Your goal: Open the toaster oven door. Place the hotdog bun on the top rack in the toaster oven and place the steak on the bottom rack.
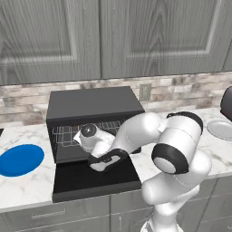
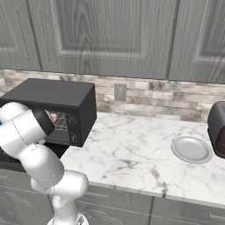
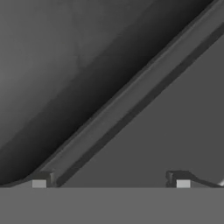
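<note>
The black toaster oven point(image 1: 93, 105) stands on the counter with its door point(image 1: 95, 181) folded down flat in front. Silver wire racks point(image 1: 65, 134) show inside the opening; I cannot tell top from bottom. My arm reaches into the cavity, and the white hand point(image 1: 89, 135) sits over the racks. In the hand view my gripper point(image 3: 110, 183) is open with nothing between its fingertips point(image 3: 39, 183), facing dark oven surfaces. A small pinkish-red patch, the steak point(image 2: 54, 117), shows inside the oven point(image 2: 52, 99) beside my arm; its rack is unclear. The hotdog bun is hidden.
A blue round plate point(image 1: 20, 159) lies on the counter left of the oven. A grey plate point(image 2: 191, 149) and a dark appliance point(image 2: 218, 129) stand at the far right. A wall outlet point(image 1: 145, 91) sits behind, with grey cabinets above.
</note>
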Controlling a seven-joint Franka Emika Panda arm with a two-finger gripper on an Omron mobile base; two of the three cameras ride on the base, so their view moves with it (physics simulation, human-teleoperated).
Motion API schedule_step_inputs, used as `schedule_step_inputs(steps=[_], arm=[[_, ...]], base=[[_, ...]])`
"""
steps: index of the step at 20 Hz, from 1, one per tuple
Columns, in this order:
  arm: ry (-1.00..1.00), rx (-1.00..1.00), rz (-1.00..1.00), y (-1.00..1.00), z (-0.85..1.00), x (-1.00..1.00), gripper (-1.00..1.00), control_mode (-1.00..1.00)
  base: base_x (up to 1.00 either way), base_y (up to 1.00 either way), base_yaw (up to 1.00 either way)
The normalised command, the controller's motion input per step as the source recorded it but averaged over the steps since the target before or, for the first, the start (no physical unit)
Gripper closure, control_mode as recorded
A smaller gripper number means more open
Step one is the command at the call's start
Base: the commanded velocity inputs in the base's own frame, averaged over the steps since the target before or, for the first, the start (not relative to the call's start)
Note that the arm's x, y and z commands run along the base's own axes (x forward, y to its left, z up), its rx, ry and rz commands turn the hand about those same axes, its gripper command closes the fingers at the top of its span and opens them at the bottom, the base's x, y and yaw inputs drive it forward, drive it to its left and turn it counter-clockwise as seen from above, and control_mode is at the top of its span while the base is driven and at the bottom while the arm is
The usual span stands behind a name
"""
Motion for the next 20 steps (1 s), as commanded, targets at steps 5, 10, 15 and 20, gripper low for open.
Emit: schedule_step_inputs(steps=[5,10,15,20], arm=[[-0.15,0.02,-0.11,0.0,0.16,0.17,-1.0,-1.0],[-0.01,0.01,-0.12,0.0,0.59,-0.21,-1.0,-1.0],[0.1,0.0,-0.09,0.0,1.0,-0.98,-1.0,-1.0],[0.17,0.0,-0.05,0.0,1.0,-1.0,-1.0,-1.0]], base=[[0.0,0.0,0.0],[0.0,0.0,0.0],[0.0,0.0,0.0],[0.0,0.0,0.0]])
